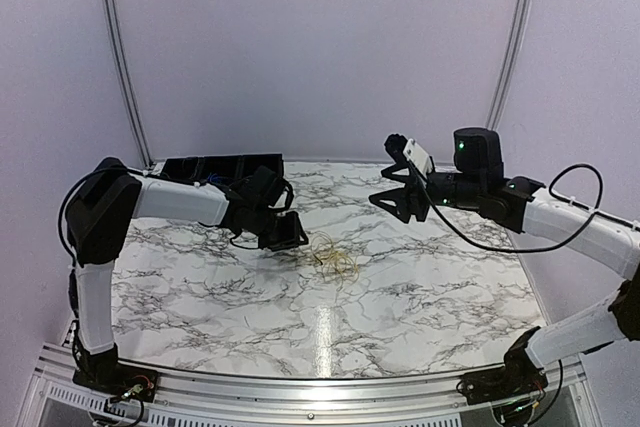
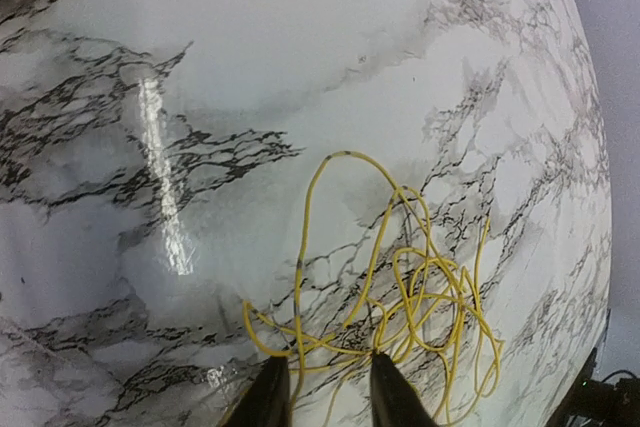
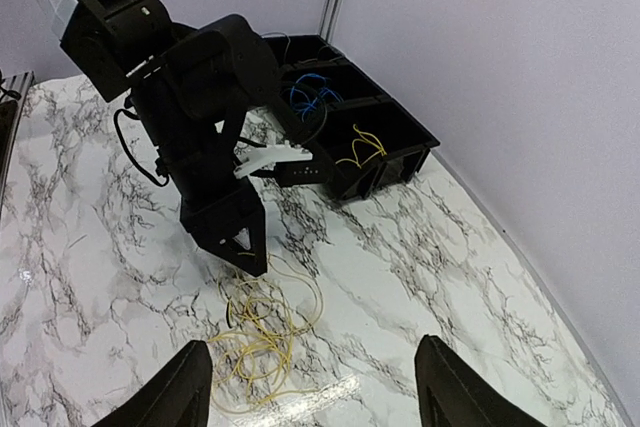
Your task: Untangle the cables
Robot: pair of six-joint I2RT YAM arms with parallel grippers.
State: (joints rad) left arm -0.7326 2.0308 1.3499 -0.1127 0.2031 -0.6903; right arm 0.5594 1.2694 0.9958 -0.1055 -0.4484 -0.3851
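Observation:
A tangle of thin yellow cables lies loose on the marble table near its middle. It also shows in the left wrist view and the right wrist view. My left gripper is low at the tangle's left edge, open, its fingertips straddling one yellow strand without closing on it. My right gripper is open and empty, raised well above the table to the right of the tangle. No black or pale cables show on the table.
A black divided bin stands at the back left behind the left arm and also shows in the top view. It holds blue cables in one compartment and a yellow cable in another. The back wall stands just behind it.

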